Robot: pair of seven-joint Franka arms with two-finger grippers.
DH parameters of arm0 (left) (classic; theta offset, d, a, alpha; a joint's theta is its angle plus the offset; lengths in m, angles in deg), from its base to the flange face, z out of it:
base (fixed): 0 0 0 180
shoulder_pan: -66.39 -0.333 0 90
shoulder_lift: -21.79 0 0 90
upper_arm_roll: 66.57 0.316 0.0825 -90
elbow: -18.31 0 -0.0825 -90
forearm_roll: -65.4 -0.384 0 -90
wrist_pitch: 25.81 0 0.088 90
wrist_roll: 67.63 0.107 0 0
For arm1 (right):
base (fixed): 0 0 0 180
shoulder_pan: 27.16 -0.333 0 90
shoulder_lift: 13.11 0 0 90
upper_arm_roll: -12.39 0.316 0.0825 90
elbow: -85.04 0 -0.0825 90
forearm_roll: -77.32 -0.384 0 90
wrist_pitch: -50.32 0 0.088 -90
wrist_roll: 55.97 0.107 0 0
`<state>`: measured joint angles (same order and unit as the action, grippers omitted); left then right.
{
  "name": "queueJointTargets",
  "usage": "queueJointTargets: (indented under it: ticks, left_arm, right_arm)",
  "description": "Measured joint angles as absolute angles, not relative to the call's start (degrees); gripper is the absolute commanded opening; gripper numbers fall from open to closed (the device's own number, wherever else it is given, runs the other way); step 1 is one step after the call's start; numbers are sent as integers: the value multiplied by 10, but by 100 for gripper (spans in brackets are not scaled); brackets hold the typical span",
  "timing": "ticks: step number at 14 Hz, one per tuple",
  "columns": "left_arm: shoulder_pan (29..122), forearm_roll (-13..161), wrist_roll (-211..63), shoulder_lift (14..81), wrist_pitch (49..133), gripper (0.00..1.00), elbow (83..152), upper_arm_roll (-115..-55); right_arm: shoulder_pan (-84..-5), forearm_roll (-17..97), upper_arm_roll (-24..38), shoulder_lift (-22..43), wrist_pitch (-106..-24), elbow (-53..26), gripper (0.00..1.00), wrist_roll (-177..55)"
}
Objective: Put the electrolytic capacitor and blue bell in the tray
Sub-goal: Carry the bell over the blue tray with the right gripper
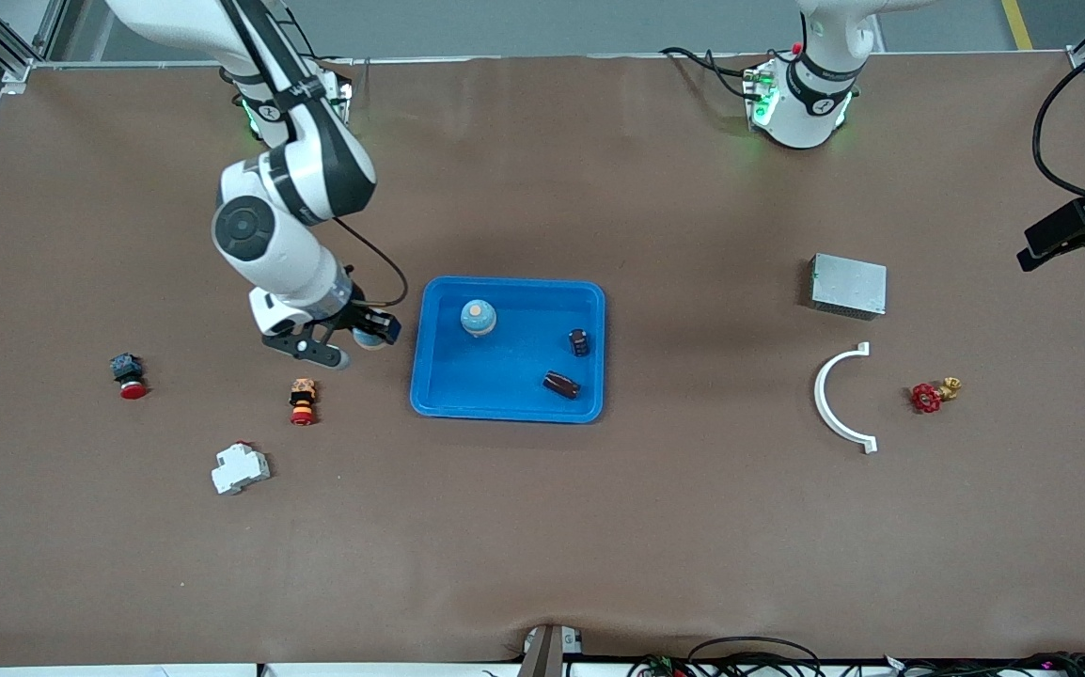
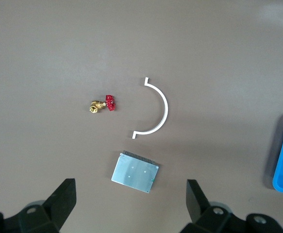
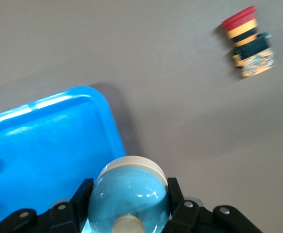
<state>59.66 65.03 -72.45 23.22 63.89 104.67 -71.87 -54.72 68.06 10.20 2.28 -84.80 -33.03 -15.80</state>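
The right pincer (image 1: 366, 334) is hanging just off the tray's edge at the right arm's end, fingers closed around a glossy light-blue domed bell (image 3: 129, 199) with a cream rim. The shallow bright-blue rectangular plastic tray (image 1: 507, 411) is sitting mid-desk, and it is already holding plenty: a second light-blue domed bell with a cream knob (image 1: 478, 317), a small dark cylindrical electrolytic capacitor (image 1: 579, 342) and a brown one (image 1: 561, 384) lying nearer the front camera. So the held bell looks like the last piece to go in.

That dome looks hard, smooth and light; I would say it is slippery, so pinching across its widest girth, as the fingers are doing now, seems the safe hold. It should tolerate a gentle drop.

The left pincer (image 2: 129, 204) is waiting, spread wide and holding nothing, over the small grey metal box (image 2: 134, 172), the white curved plastic bracket (image 2: 157, 108) and the brass valve with its red handwheel (image 2: 103, 104). A red-capped emergency push button (image 3: 247, 40) is lying on the brown desk (image 1: 542, 527) near the right pincer.
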Motion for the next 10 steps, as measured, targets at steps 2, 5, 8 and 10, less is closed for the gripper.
queueJointTargets:
  ticks: [2,5,8,10]
  left_arm:
    - [597,650,-725,232,639,100,1047,-719]
    - [597,650,-725,232,639,100,1047,-719]
    - [597,650,-725,232,639,100,1046,-720]
    - [597,650,-725,232,639,100,1045,-720]
  right_arm:
    - [-564,681,102,52,-848,-295,0,-121]
    - [-581,681,102,94,-848,-246,0,-77]
    - [-598,681,102,136,-848,-199,0,-37]
    - [-606,681,102,162,-848,-169,0,-18]
